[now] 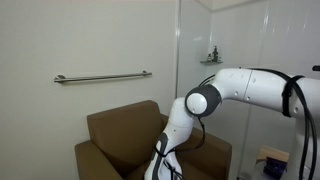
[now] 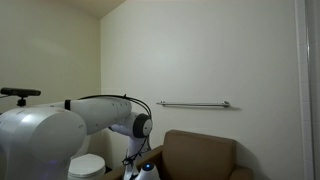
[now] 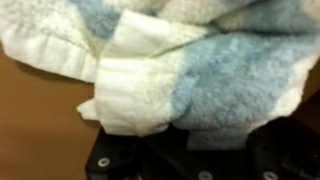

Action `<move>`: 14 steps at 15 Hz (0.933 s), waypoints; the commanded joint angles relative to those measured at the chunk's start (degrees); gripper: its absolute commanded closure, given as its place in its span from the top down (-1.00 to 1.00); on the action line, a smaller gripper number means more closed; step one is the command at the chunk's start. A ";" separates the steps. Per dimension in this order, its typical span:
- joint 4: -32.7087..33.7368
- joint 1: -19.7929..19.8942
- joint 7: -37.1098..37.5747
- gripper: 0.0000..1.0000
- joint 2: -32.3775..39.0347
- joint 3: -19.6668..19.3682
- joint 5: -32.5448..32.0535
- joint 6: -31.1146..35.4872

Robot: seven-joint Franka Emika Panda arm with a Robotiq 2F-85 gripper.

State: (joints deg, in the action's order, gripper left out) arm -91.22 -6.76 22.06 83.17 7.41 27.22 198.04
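A white and light-blue towel (image 3: 170, 60) fills the wrist view, bunched and folded right in front of my gripper (image 3: 218, 140). The dark fingers show along the bottom edge with a fold of the towel pinched between them. Brown armchair seat (image 3: 35, 110) shows under the towel at the left. In both exterior views the arm bends down over the brown armchair (image 1: 120, 125) (image 2: 200, 150). The gripper sits low at the seat (image 1: 160, 172), out of view below the frame edge. The towel itself is hidden in both exterior views.
A metal grab bar (image 1: 100, 77) (image 2: 195, 104) is fixed to the wall above the armchair. A white toilet (image 2: 88, 165) stands beside the chair. A small wall shelf (image 1: 212, 58) with an item hangs near a glass partition.
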 commanded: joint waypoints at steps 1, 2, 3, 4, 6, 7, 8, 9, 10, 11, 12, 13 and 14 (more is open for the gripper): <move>0.88 -0.75 1.09 -0.88 -1.68 -3.75 3.63 0.00; 0.85 -0.58 0.79 -0.88 -2.55 -4.16 3.93 -0.02; 1.53 -1.18 0.88 -0.88 -3.06 -5.11 4.65 0.00; 2.76 -1.52 0.83 -0.87 -3.28 -5.61 4.80 0.01; 4.78 -2.20 0.88 -0.87 -3.56 -6.58 5.24 0.02; 5.60 -2.76 0.83 -0.88 -3.65 -7.21 5.55 0.02; 6.05 -3.44 0.98 -0.87 -3.79 -7.91 5.96 -0.26; 7.69 -4.26 0.96 -0.88 -3.34 -8.98 6.62 -1.98; 9.36 -5.19 1.01 -0.88 -2.50 -10.24 7.23 -3.69; 11.28 -6.23 1.27 -0.88 -1.30 -11.93 7.91 -6.31; 12.87 -7.26 1.69 -0.88 -0.17 -13.62 8.36 -9.10; 14.68 -8.03 2.11 -0.87 1.34 -15.19 8.42 -12.56; 16.20 -8.26 2.16 -0.88 2.50 -16.14 7.80 -16.11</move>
State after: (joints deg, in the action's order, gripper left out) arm -79.79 -13.01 22.09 81.93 -4.90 34.35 188.98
